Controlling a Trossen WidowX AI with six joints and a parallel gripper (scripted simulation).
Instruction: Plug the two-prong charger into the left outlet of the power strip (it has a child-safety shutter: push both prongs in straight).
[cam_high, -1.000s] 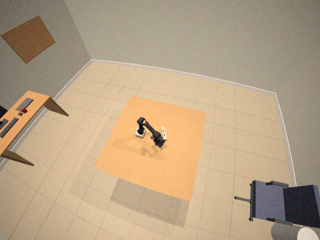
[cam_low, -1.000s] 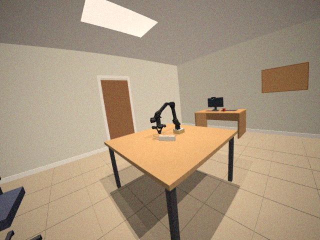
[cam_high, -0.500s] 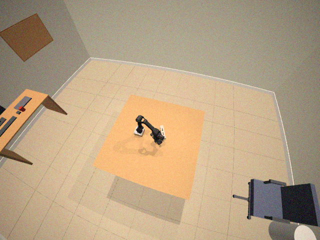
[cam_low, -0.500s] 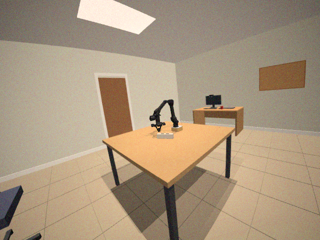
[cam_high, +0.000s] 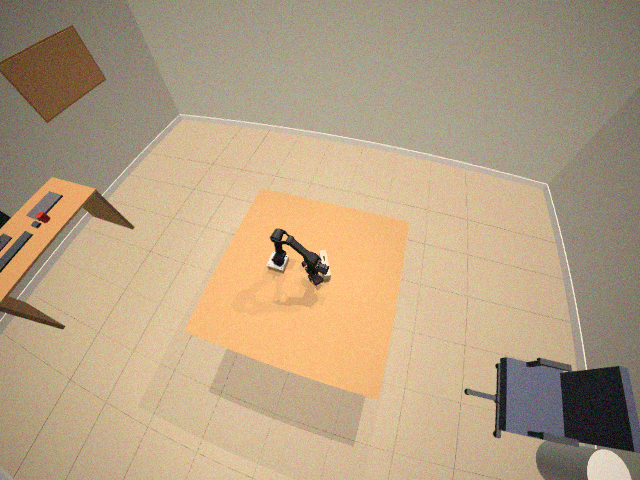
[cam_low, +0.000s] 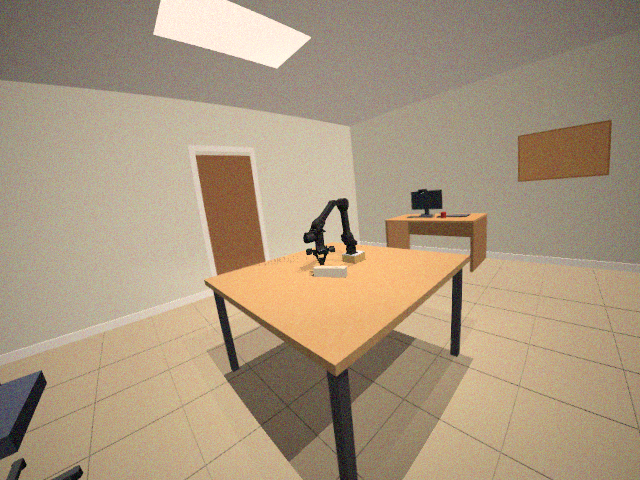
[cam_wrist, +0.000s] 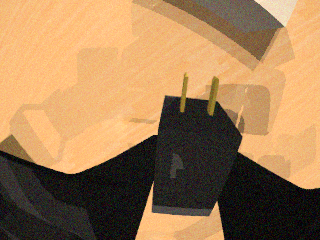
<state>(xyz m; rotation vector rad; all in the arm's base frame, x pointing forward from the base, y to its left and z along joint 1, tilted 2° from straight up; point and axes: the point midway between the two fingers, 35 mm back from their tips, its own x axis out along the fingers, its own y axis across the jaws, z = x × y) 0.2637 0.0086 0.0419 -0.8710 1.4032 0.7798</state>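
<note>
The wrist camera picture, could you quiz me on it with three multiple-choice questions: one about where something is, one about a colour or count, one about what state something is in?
1. Where is the power strip in the wrist view?
A. top edge
B. bottom left
C. behind the fingers

2. How many prongs stick out of the charger?
A. one
B. two
C. three

3. What is the gripper doing?
A. open, holding nothing
B. shut on the charger
C. shut on the strip

Answers:
1 A, the pale block with a dark slot lies along the top.
2 B, two yellow pins show.
3 B, the dark fingers flank the black body, off the table.
</note>
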